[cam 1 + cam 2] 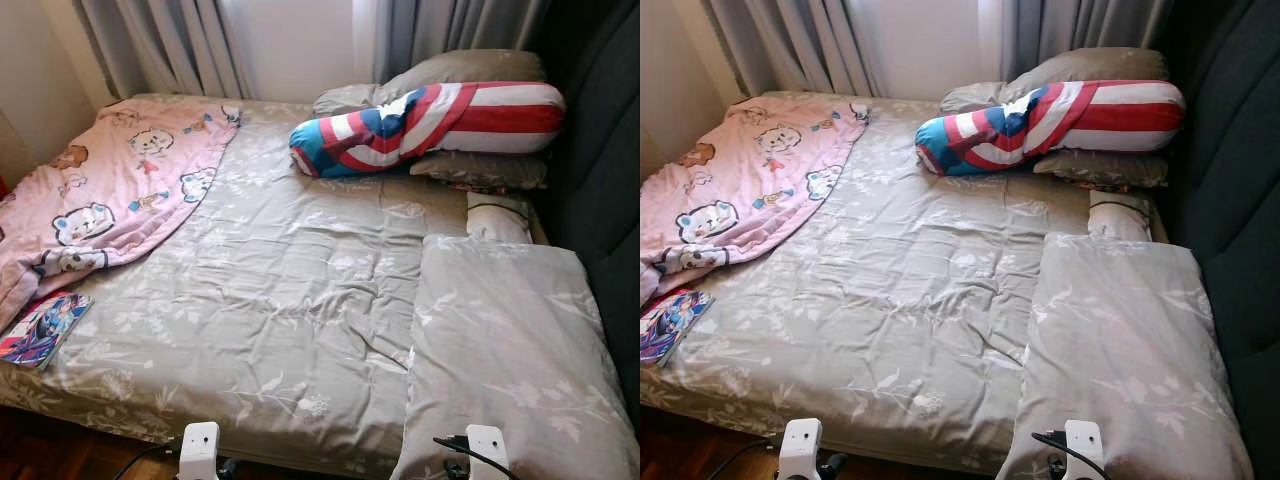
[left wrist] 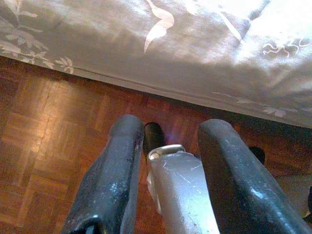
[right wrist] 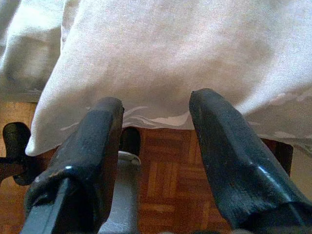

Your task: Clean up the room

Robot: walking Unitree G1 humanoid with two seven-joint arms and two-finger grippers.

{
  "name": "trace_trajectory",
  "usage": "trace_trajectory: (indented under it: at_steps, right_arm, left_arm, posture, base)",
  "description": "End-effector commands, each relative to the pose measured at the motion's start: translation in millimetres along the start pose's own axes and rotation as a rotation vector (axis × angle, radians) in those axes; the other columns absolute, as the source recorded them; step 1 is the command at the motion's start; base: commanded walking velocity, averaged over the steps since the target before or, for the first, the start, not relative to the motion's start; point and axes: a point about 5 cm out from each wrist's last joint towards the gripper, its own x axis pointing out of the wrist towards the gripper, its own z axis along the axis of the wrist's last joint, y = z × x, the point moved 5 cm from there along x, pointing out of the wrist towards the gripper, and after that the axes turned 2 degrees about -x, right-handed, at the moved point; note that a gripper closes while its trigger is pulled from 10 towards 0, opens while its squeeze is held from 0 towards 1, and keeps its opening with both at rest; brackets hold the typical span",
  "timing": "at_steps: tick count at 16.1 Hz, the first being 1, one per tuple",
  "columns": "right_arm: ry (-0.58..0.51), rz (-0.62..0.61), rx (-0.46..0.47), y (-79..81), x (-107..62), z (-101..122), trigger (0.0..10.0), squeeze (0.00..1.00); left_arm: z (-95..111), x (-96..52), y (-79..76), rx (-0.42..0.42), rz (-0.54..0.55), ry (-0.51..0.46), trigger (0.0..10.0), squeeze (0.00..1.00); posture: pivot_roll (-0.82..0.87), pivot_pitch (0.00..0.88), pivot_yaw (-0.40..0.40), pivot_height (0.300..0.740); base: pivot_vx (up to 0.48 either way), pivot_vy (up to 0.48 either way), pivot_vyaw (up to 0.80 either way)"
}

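Your left gripper point(image 2: 165, 146) hung low over the reddish parquet wood floor point(image 2: 53, 146) at the near edge of the bed, its two black fingers point(image 2: 114, 170) spread apart with nothing between them but the arm's own silver metal. Your right gripper point(image 3: 156, 126) hung the same way, fingers point(image 3: 219, 146) parted and holding nothing, just short of the overhanging edge of the large grey pillow with a pale leaf print point(image 1: 510, 340).

From your head camera, that pillow lay flat on the right side of the bed, running down to the near edge. The grey floral bedsheet point(image 1: 280, 290) was rumpled and creased across the middle. A thin colourful illustrated book point(image 1: 42, 328) lay at the near left corner of the bed, just below the crumpled pink blanket printed with cartoon bears point(image 1: 120, 185), which spilled over the left side. At the head end, a red, white and blue bolster with a star point(image 1: 430, 125) rested across a stack of grey pillows point(image 1: 470, 70), beside the dark upholstered headboard point(image 1: 605, 160). Grey curtains point(image 1: 170, 40) hung behind the bed.
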Motion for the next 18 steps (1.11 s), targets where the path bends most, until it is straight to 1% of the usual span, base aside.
trace_trajectory:
  at_steps: [1,8,15,18]
  right_arm:
    - [0.007,0.002,0.011,1.0,-0.3,-2.4,10.0,0.0]
    - [0.01,0.019,0.001,6.8,0.1,-1.9,10.0,0.0]
    - [0.016,0.012,0.011,5.3,-0.6,-5.1,10.0,0.0]
    - [0.017,0.01,0.012,4.9,-0.6,-5.4,10.0,0.0]
  left_arm:
    - [-6.9,-1.7,4.4,-0.007,0.012,0.023,10.0,0.0]
    - [-4.0,-0.7,2.1,-0.003,0.007,0.017,10.0,0.0]
    - [-6.8,-1.8,5.1,-0.009,0.01,0.023,10.0,0.0]
    - [-6.9,-1.7,4.6,-0.008,0.01,0.025,10.0,0.0]
  posture:
    - [0.01,0.058,0.007,0.74]
    - [0.01,0.07,0.01,0.74]
    - [0.01,0.078,0.009,0.74]
    - [0.01,0.078,0.009,0.74]
  base:
    - [0.0,0.0,0.0]
    - [0.0,0.0,0.0]
    - [0.0,0.266,0.0]
    - [0.0,0.354,0.0]
